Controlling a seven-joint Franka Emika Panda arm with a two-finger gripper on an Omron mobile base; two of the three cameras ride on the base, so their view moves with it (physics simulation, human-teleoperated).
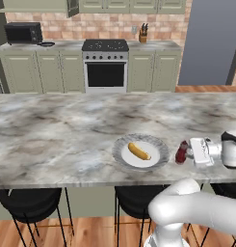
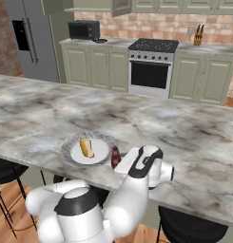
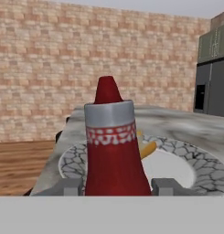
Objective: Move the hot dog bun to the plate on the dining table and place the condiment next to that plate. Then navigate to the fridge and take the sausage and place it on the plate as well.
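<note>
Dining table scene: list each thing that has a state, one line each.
hot dog bun: lying on the plate.
plate: on the dining table, holds the bun.
condiment: upright beside the plate, between the fingers.
gripper: shut on the condiment.

Home kitchen, stove (image 1: pixel 105 65), green cabinets (image 1: pixel 42 71), fridge (image 2: pixel 30 40), marble dining table (image 1: pixel 52 130)
</note>
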